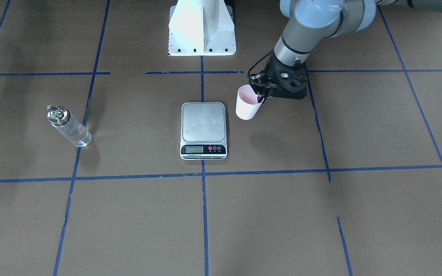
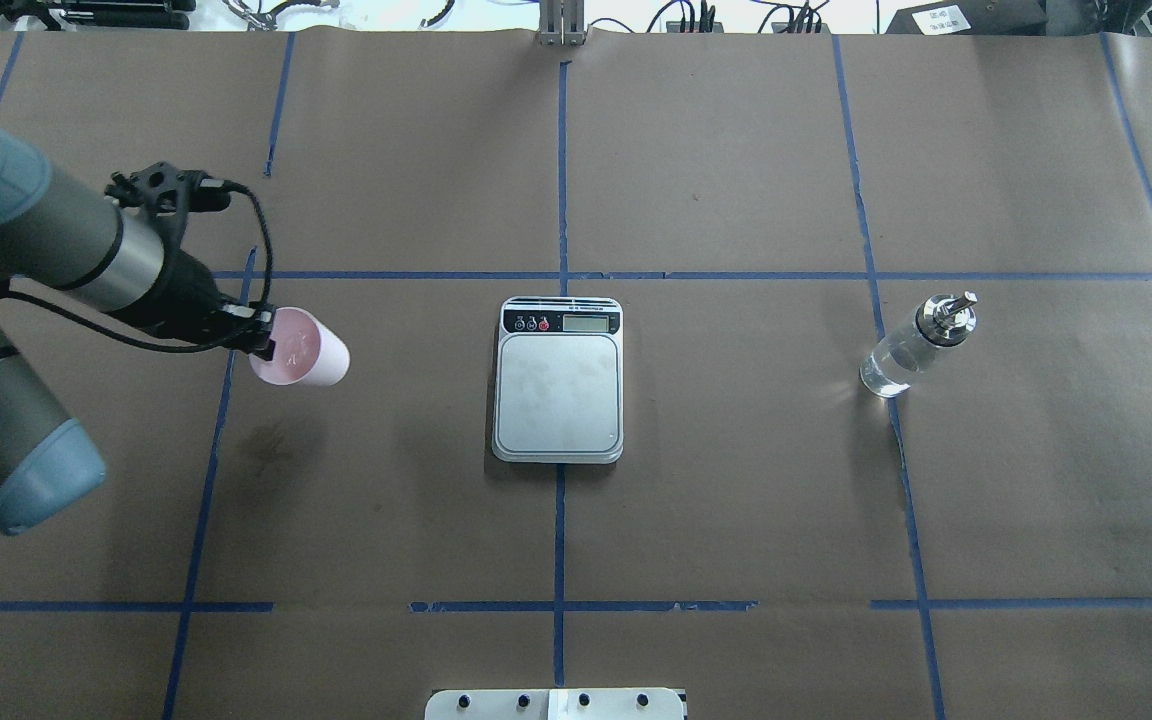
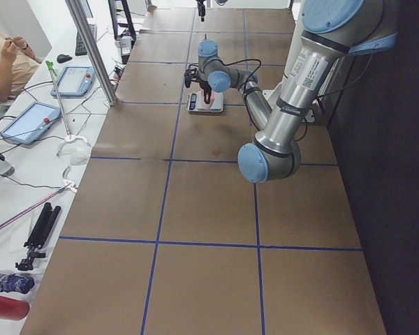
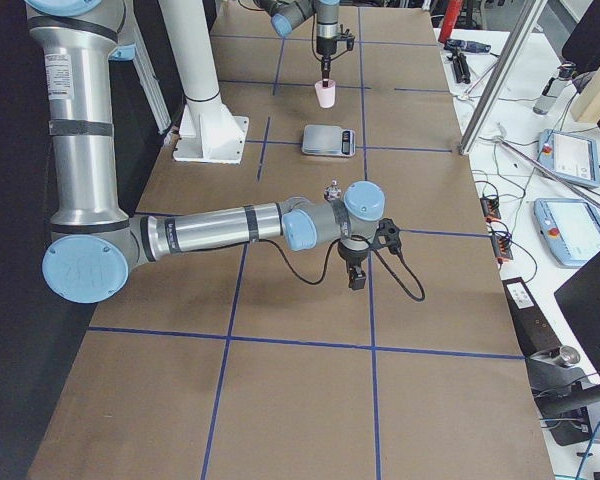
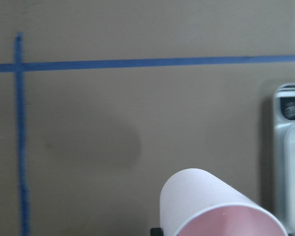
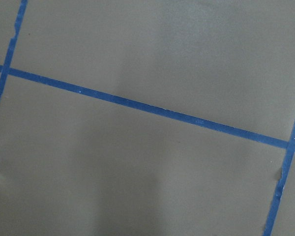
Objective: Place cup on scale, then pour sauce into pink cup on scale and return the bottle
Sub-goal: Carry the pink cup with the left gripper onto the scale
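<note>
Left fingers [image 1: 260, 96] are pinched on the rim of the small tapered pale-pink paper cup [image 2: 308, 352]. Cup hangs off them, mouth up and clear of the brown paper-covered table [image 2: 736, 520], with its shadow on the paper underneath. Left wrist view looks down over the cup's pink inside, with the scale's edge off to one side.

Small rectangular digital scale with a silver steel platform [image 2: 558, 400] sits on the robot's-right side of those fingers, near the cup but apart from it. Cup is not on it yet. Black display strip is on the side away from the robot.

Small clear glass bottle with a shiny metal pour spout [image 2: 911, 350] stands upright past the scale, well apart from the left fingers. Clear, colourless sauce [image 2: 886, 372] shows through the glass.

Right fingers [image 4: 356, 278] point down above the table just beyond the bottle, on its far side from the scale, not touching it. Can't tell whether they're wide or narrow. Right wrist view shows only paper, blue tape lines [image 6: 152, 110] and a sliver of glass at its edge.
</note>
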